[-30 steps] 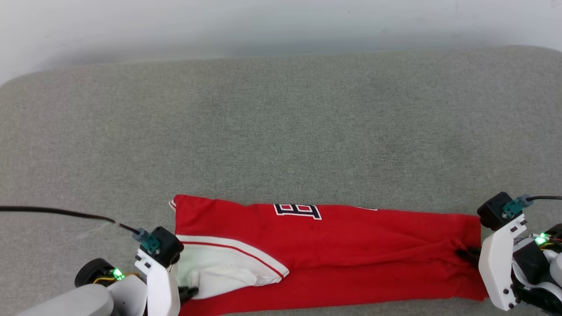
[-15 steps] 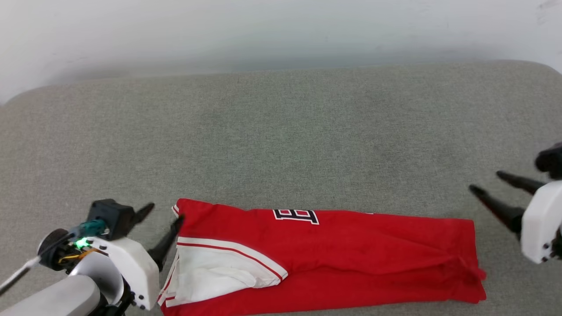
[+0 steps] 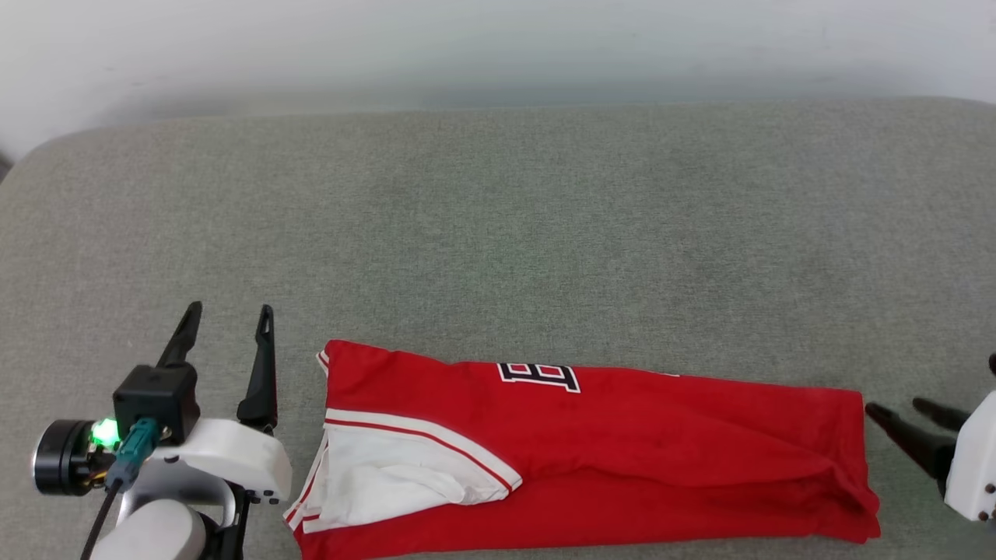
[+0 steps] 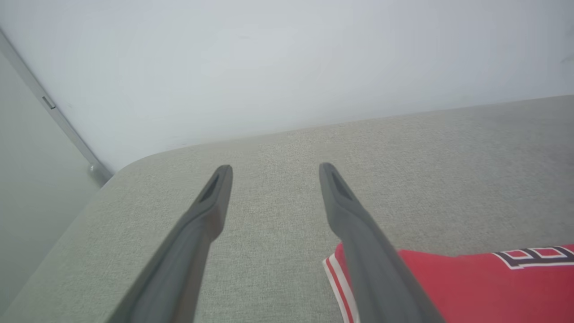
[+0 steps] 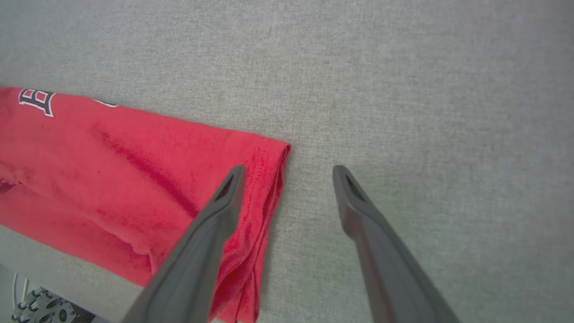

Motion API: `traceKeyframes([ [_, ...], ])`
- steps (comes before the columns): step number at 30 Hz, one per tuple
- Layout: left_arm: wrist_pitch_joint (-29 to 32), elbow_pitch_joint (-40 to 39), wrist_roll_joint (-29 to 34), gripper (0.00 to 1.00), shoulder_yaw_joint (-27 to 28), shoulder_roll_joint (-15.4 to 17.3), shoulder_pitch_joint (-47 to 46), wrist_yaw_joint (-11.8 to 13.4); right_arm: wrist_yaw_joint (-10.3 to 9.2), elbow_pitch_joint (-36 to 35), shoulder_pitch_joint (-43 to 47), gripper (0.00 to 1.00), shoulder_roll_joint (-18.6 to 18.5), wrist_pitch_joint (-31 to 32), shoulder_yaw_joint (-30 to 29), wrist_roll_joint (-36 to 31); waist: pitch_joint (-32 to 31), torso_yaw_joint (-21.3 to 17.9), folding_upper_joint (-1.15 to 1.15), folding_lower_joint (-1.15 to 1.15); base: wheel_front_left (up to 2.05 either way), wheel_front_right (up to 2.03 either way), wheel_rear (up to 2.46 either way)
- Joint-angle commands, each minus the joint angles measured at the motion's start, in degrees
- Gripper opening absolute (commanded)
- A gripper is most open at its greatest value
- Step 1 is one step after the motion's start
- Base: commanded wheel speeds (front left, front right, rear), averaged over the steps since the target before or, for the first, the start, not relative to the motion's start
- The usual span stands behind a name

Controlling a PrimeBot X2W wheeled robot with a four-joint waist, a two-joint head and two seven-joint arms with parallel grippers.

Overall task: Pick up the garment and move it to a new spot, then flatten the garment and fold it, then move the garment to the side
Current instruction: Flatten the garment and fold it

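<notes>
Overall: the garment (image 3: 622, 451) lay folded into a long band on the grey cushion (image 3: 498, 218), between the two grippers and held by neither.
Left gripper (image 3: 229, 309): released, its fingers spread wide with nothing between them. It stood just left of the garment's sleeve end, apart from the cloth.
Right gripper (image 3: 895, 405): released as well, fingers parted and empty, tips just beyond the garment's other end.
Sleeve (image 3: 389, 474): white with striped trim, on the end nearest the left gripper's right finger.
Hidden: the lettering (image 3: 538, 375) was mostly tucked under the fold, and one letter, apparently a B, peeked out at the garment's far edge.
Cut off: the garment's near edge ran out at the bottom of the head view, and the right gripper's body was cropped at that view's side.
Hard to tell: in the right wrist view the gripper's left finger (image 5: 202, 251) overlapped the garment's end, and whether it touched the cloth could not be made out. In the left wrist view the right finger (image 4: 367, 251) covered part of the striped corner.
</notes>
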Motion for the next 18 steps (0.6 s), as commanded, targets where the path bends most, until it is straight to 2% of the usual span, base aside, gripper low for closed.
traceKeyframes([
  [1, -0.1, -0.2, 1.3, 1.0, 1.4, -1.0, 1.3, 0.0, -0.02, 0.4, 1.0, 1.0, 0.7, 0.5, -0.4, 0.8, 0.2, 0.2, 0.0, 0.0, 0.0, 0.0, 0.0],
  [5, -0.1, -0.2, 7.4, 1.0, 10.2, -6.7, 6.5, -1.8, -0.01, 1.5, 3.3, 1.0, 3.2, 2.7, -0.8, 3.5, 0.7, 1.0, 0.0, 0.0, 0.0, 0.0, 0.0],
  [10, -0.1, 0.3, 13.1, 1.0, 20.1, -14.8, 11.3, -5.7, -0.01, 2.3, 5.8, 1.0, 6.8, 6.0, 1.2, 6.6, 1.0, 1.9, 0.0, 0.0, 0.0, 0.0, 0.0],
  [14, -0.1, 1.1, 18.9, 1.0, 25.4, -19.5, 13.8, -9.9, 0.0, 1.9, 6.8, 1.0, 9.9, 7.0, 3.8, 8.1, 1.2, 2.2, 0.0, 0.0, 0.0, 0.0, 0.0],
  [18, -0.1, 1.1, 24.8, 1.0, 29.4, -23.5, 15.8, -12.7, 0.05, 3.7, 6.1, 1.0, 11.5, 5.9, 5.3, 6.7, 1.1, 2.4, 0.0, 0.0, 0.0, 0.0, 0.0],
])
